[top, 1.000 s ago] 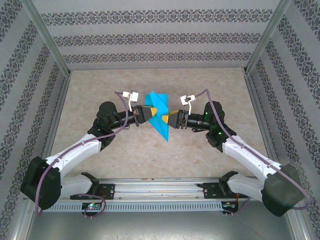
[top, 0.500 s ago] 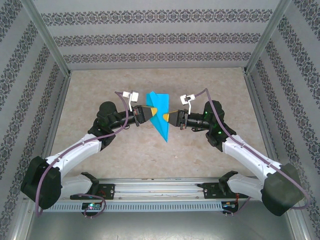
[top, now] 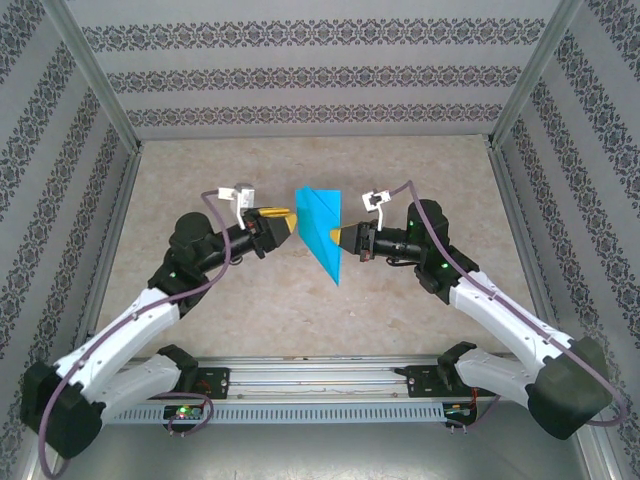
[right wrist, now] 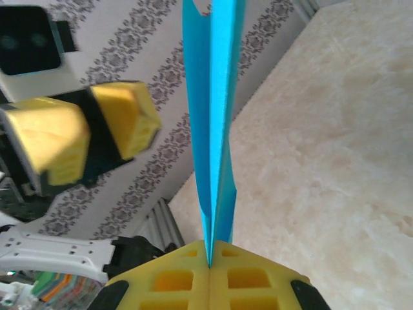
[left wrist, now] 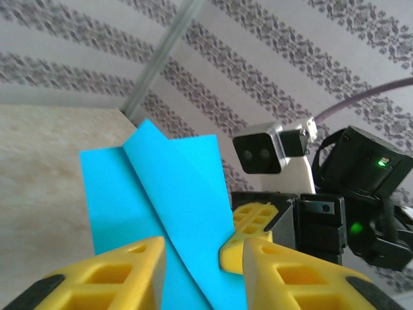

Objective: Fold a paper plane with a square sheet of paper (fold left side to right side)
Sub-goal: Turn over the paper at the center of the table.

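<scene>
The square sheet of paper (top: 322, 228) is teal-blue and folded into a narrow pointed paper plane shape. It hangs above the table between the two arms with its point toward the near side. My right gripper (top: 336, 237) is shut on its right edge, and in the right wrist view the paper (right wrist: 210, 97) stands up from the pinched fingertips of the right gripper (right wrist: 208, 261). My left gripper (top: 287, 217) is open just left of the paper and holds nothing. In the left wrist view the creased paper (left wrist: 161, 194) lies beyond the left gripper (left wrist: 203, 271), whose fingers stand apart.
The beige tabletop (top: 250, 300) is walled by patterned panels (top: 300, 80) at the back and both sides, with metal posts at the corners. A metal rail (top: 320, 385) carrying the arm bases runs along the near edge.
My left gripper opened, let go of the paper and drew back to the left. My right gripper closed on the paper's right edge and now holds it alone.
</scene>
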Action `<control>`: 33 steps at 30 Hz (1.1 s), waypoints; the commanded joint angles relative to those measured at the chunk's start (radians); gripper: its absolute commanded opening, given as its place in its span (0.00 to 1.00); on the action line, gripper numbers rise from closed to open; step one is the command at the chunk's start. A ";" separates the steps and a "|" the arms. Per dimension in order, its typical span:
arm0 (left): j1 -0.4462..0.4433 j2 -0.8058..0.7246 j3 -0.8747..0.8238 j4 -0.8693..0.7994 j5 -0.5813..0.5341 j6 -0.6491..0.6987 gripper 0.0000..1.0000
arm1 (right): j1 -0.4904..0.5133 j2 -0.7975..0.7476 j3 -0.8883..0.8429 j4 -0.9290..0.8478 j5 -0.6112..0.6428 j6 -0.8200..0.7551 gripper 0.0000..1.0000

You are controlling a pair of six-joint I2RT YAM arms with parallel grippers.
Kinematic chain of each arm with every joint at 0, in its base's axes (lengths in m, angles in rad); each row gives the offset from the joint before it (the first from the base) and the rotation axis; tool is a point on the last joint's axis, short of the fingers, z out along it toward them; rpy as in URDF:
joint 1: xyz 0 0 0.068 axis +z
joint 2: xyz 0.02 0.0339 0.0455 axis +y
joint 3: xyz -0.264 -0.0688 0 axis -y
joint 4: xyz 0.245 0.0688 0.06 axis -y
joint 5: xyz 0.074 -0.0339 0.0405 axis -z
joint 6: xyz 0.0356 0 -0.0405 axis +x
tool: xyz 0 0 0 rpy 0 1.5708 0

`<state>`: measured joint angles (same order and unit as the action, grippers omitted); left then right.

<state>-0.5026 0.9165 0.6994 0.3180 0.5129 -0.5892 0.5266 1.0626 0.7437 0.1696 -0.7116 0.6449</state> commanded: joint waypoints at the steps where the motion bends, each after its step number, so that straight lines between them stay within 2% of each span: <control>1: -0.007 -0.089 -0.019 -0.167 -0.156 0.113 0.41 | 0.046 -0.035 0.081 -0.214 0.164 -0.157 0.00; 4: -0.006 -0.173 -0.037 -0.245 -0.268 0.143 0.53 | 0.110 -0.034 0.159 -0.402 0.381 -0.256 0.00; 9: -0.006 -0.317 -0.081 -0.352 -0.509 0.136 0.72 | 0.234 0.036 0.308 -0.683 0.808 -0.317 0.00; 13: -0.005 -0.437 -0.112 -0.459 -0.705 0.113 0.73 | 0.314 0.147 0.413 -0.857 1.085 -0.307 0.00; 16: -0.006 -0.504 -0.112 -0.558 -0.825 0.090 0.73 | 0.363 0.260 0.481 -0.962 1.240 -0.295 0.00; 19: -0.005 -0.551 -0.099 -0.649 -0.916 0.070 0.73 | 0.398 0.388 0.545 -1.048 1.338 -0.266 0.00; 22: -0.005 -0.578 -0.089 -0.698 -0.956 0.065 0.73 | 0.434 0.523 0.602 -1.104 1.408 -0.242 0.00; 29: -0.005 -0.583 -0.086 -0.707 -0.958 0.066 0.73 | 0.483 0.846 0.762 -1.235 1.534 -0.173 0.00; 33: -0.005 -0.578 -0.089 -0.704 -0.952 0.068 0.73 | 0.486 0.974 0.818 -1.259 1.531 -0.131 0.00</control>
<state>-0.5026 0.3393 0.5930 -0.3565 -0.4213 -0.5129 1.0050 1.9846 1.5173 -1.0061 0.7547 0.4572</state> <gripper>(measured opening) 0.728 0.057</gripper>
